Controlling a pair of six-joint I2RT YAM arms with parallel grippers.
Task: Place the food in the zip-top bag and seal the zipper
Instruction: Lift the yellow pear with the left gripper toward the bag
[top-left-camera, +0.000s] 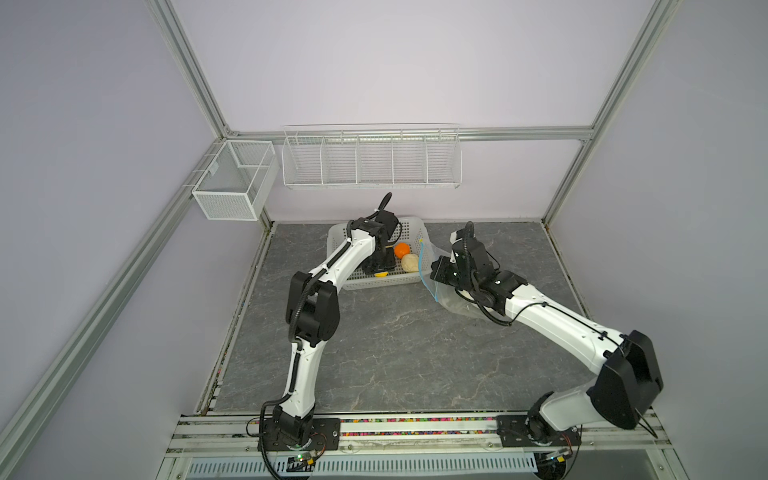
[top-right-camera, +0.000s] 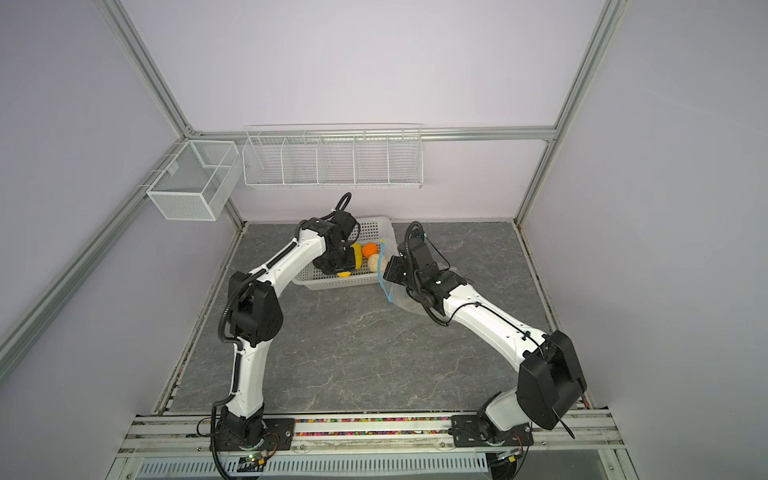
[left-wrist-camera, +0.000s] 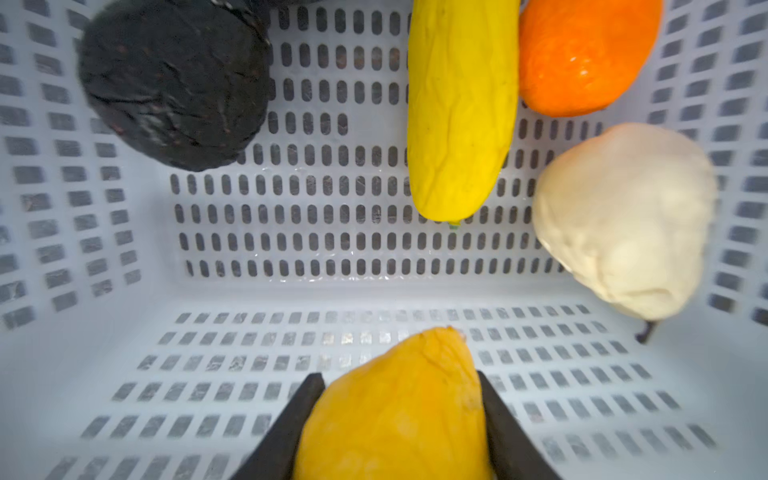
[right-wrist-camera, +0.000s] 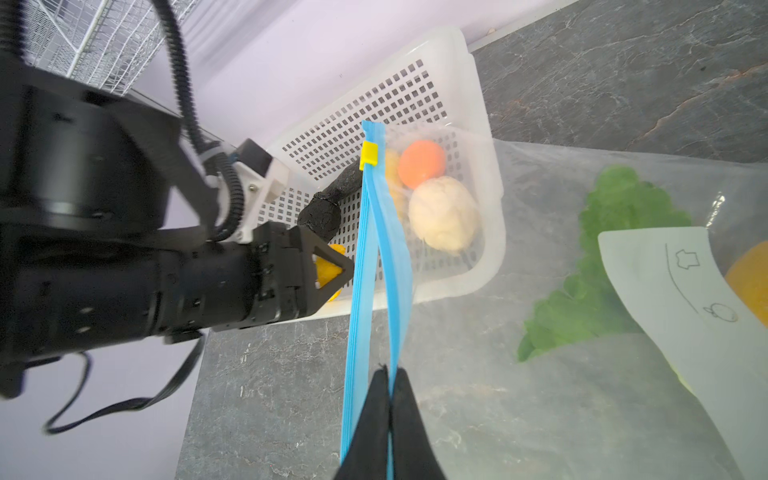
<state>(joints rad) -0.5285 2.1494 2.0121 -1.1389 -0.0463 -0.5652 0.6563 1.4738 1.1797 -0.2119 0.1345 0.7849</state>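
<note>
Basket and zip-top bag side by side on the far tabletop.
White basket holds a black piece, long yellow piece, orange piece, beige piece and yellow-orange piece; the bag, just right, holds a green leafy piece. Left fingers, half open, press both sides of the yellow-orange piece by the basket's near wall. Right fingers pinch the zipper tight.

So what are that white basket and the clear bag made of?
Basket: likely moulded plastic, smooth, slightly shiny white, with rows of slots through walls and floor. Zip-top bag: thin clear plastic film, crinkled and glossy; its zipper strip looks like thicker blue plastic.
</note>
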